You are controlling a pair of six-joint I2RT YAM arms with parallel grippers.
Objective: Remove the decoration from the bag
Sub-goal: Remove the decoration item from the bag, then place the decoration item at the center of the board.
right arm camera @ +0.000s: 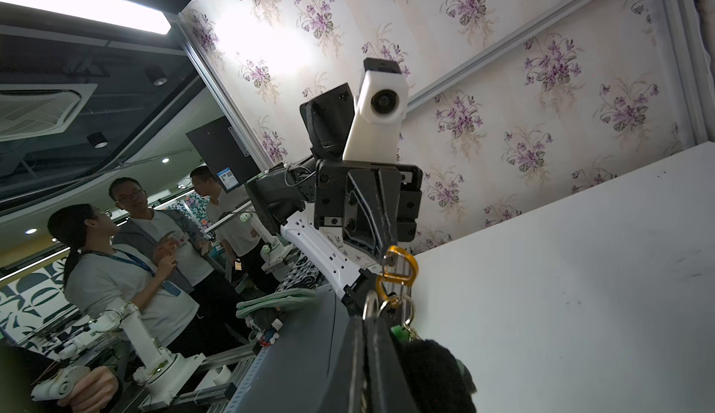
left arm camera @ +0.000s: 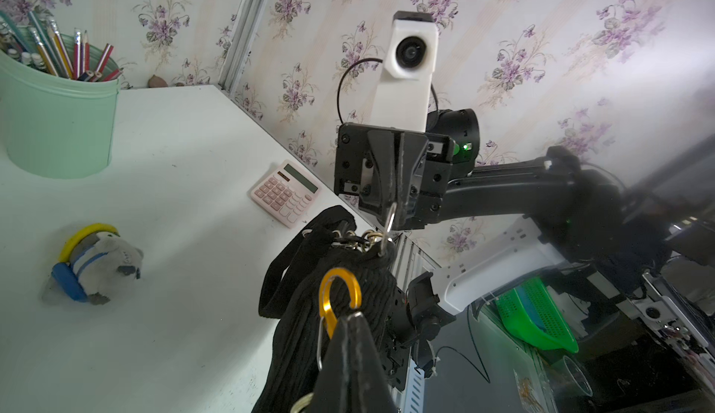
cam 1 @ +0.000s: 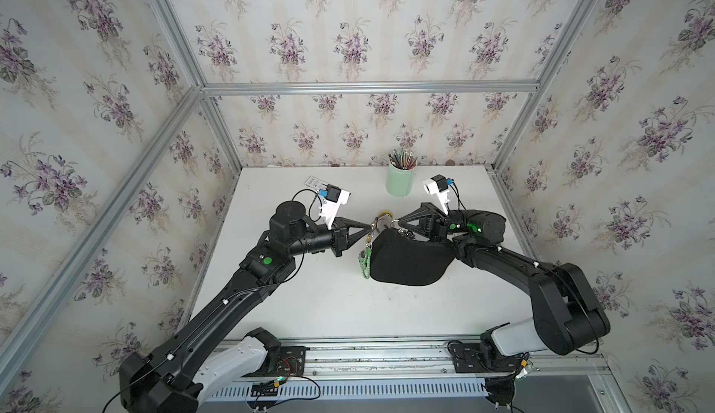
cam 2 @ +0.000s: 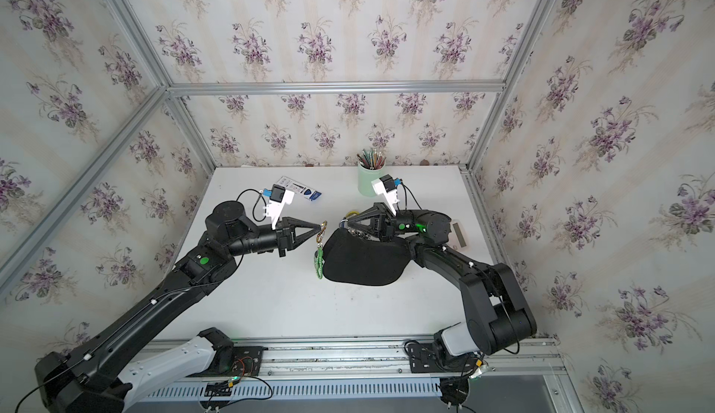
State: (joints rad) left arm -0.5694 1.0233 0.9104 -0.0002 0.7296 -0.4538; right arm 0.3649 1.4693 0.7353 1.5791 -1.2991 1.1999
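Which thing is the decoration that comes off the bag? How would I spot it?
Over the white table, a black bag hangs from the right gripper. Hanging beside it from the left gripper is the decoration. Only it has a green strap and gold clip; the yellow-grey-blue charm lies apart on the table.

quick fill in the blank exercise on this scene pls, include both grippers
1. The left gripper is shut on the decoration's gold ____.
2. The right gripper is shut on a metal ____ on the bag.
3. The green cup holds coloured ____.
4. The calculator is ____.

Missing words: carabiner; ring; pencils; pink.
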